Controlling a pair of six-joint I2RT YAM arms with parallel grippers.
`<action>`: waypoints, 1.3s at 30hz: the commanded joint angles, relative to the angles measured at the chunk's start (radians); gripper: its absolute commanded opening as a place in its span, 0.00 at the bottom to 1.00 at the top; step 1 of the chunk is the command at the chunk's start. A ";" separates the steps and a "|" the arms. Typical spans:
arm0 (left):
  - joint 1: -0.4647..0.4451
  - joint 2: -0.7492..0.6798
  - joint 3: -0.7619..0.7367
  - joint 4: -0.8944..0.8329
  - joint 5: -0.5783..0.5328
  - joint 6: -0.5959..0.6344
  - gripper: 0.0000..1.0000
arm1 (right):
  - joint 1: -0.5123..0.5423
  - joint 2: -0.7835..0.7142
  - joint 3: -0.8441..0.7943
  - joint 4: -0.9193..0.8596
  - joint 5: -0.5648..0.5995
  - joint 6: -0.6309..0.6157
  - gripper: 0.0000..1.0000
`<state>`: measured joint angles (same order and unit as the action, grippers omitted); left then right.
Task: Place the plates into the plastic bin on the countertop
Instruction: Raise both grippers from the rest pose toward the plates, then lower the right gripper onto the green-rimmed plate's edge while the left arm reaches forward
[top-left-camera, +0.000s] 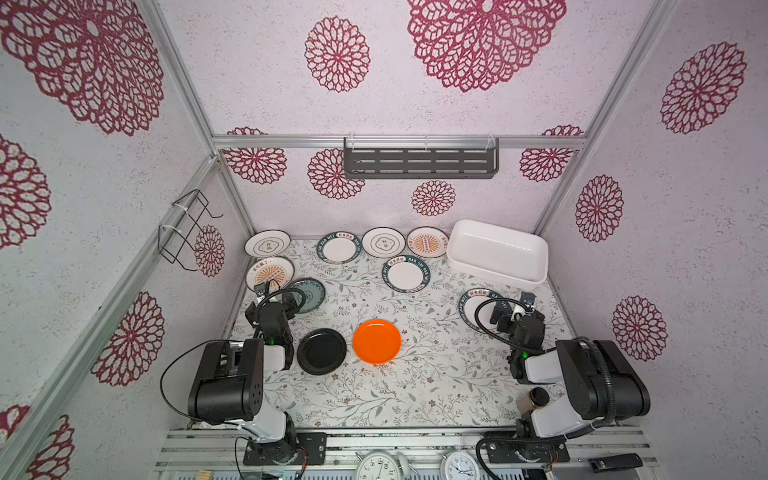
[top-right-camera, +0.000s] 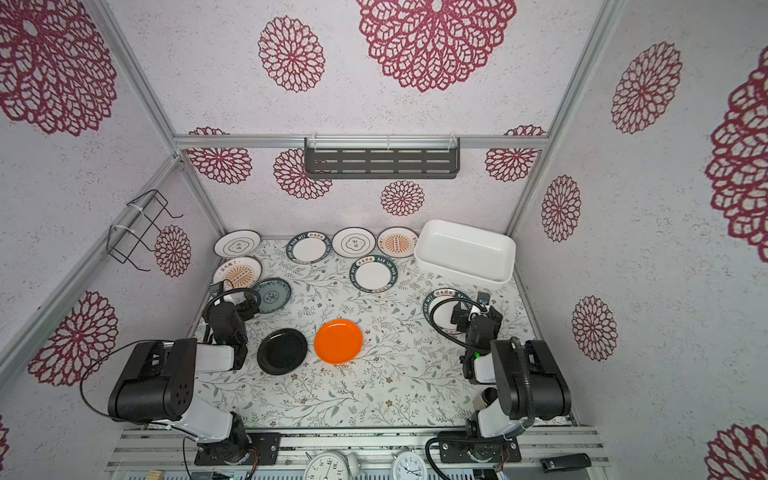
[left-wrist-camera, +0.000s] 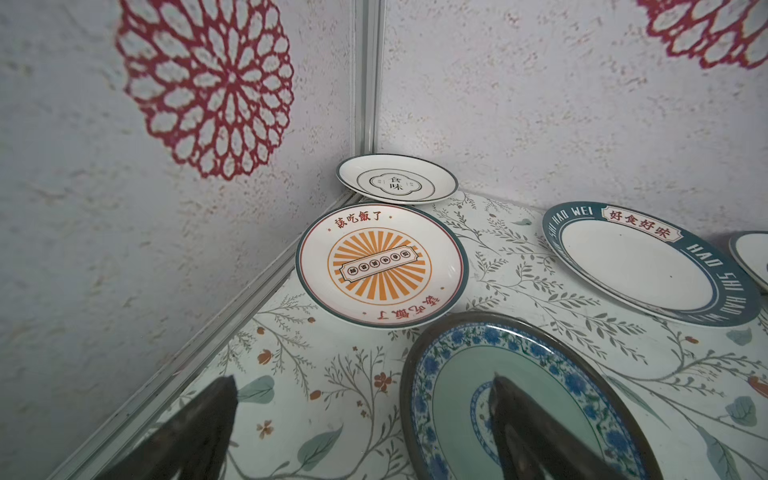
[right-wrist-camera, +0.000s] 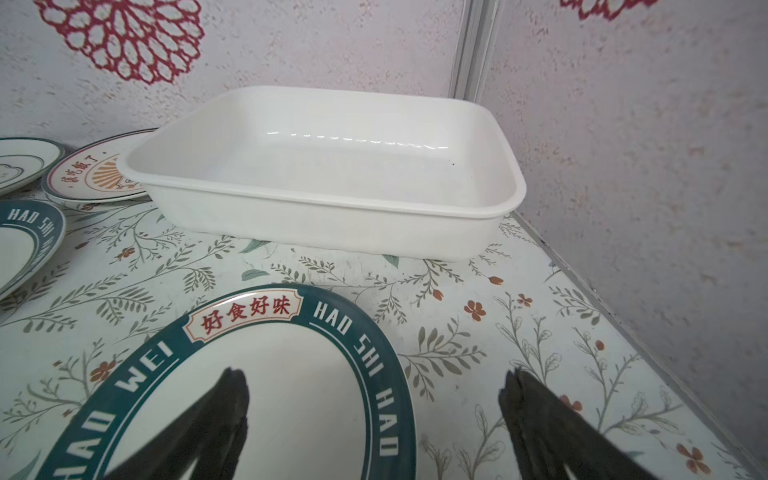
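White glossy plastic bin (right-wrist-camera: 332, 226), rounded corners | left tool (left-wrist-camera: 361, 380) released | right tool (right-wrist-camera: 374, 374) released

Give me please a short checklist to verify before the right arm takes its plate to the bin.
1. Plastic bin empty: ok.
2. Right gripper open: ok.
3. Its fingers straddle the rim of the green-rimmed plate: ok.
4. Fingers touching that plate: cannot tell.
5. Countertop between plate and bin bare: ok.
6. Left gripper open, far off over the teal plate: ok.
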<state>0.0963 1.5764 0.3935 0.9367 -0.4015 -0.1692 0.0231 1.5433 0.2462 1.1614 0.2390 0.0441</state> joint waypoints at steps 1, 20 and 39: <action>-0.003 -0.011 0.004 0.013 0.001 0.007 0.97 | 0.004 -0.008 0.006 0.044 0.009 -0.010 0.99; -0.003 -0.013 0.003 0.013 0.001 0.008 0.97 | 0.005 -0.010 -0.001 0.057 0.024 -0.003 0.99; -0.164 -0.346 0.728 -1.053 0.401 -0.397 0.97 | 0.173 -0.370 0.629 -1.121 -0.155 0.615 0.99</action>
<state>-0.0147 1.2217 1.0718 0.1024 -0.1101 -0.4110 0.1204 1.1748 0.8249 0.2375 0.1333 0.4511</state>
